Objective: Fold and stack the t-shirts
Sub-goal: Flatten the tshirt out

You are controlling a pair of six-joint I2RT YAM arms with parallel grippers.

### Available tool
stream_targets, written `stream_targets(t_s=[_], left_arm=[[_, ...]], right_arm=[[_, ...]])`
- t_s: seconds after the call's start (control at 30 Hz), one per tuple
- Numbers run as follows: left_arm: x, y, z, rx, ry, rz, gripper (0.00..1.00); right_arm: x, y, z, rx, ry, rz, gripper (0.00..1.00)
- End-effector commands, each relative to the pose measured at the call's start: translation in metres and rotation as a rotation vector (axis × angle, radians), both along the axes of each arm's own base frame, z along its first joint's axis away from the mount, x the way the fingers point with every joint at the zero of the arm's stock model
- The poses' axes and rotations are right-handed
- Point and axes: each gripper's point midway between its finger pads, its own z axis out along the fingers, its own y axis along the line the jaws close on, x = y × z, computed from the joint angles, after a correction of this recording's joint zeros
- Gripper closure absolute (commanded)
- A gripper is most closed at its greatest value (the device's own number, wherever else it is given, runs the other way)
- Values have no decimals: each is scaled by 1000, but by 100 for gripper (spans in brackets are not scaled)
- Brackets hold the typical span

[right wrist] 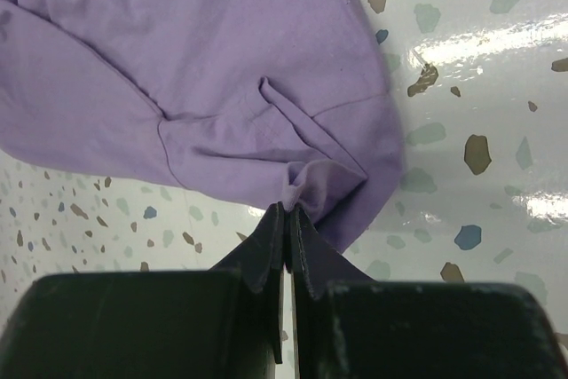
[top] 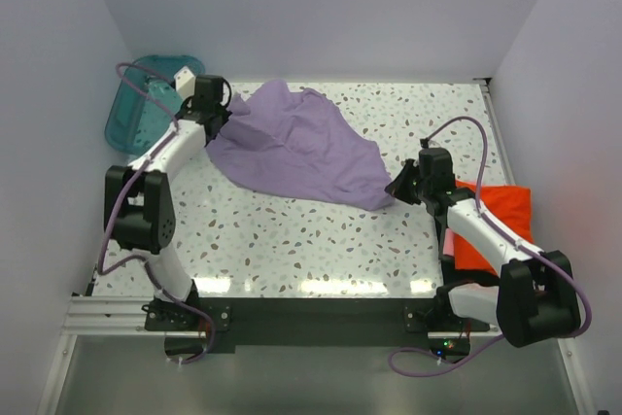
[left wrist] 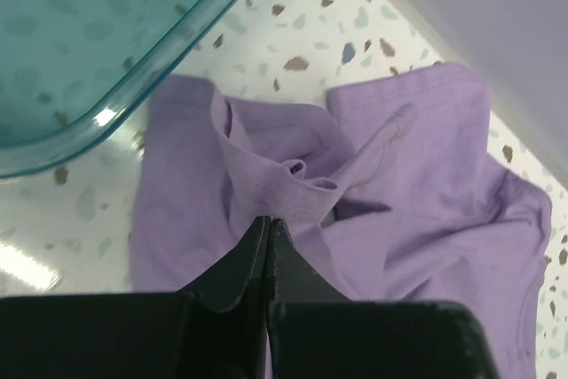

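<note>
While the left claw [left wrist: 269, 219] and the right claw [right wrist: 286, 209] are both clamped shut on cloth, you hold the plain lavender-purple short-sleeved t-shirt [top: 301, 148] rumpled on the speckled tabletop [top: 321, 240] between them: the left pinches a bunched fold at its tips, the right a gathered edge. Its long axis runs claw to claw, so drawing them apart should spread it. The folded orange-red t-shirt [top: 510, 206] lies behind the right claw.

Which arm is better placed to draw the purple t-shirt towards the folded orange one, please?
Probably right: the right gripper pinches the purple t-shirt at the corner nearest the orange t-shirt, which lies beside that arm. The left gripper pinches the far end, by the teal tub.
</note>
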Motion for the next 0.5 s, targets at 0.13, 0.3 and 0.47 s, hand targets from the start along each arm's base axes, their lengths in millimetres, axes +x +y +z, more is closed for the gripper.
stream_targets(t_s=[0.13,0.3,0.47], left_arm=[[-77,17,-11,-67,10,40,100],[-144,25,-27,-123,2,92,100],[-211,19,-61,-233,51,115,100]], right_arm=[[5,-3,21,-5,-65,-20,100],[0,-11,26,-32,-75,-46,100],[-5,-23,28,-65,-60,-99,100]])
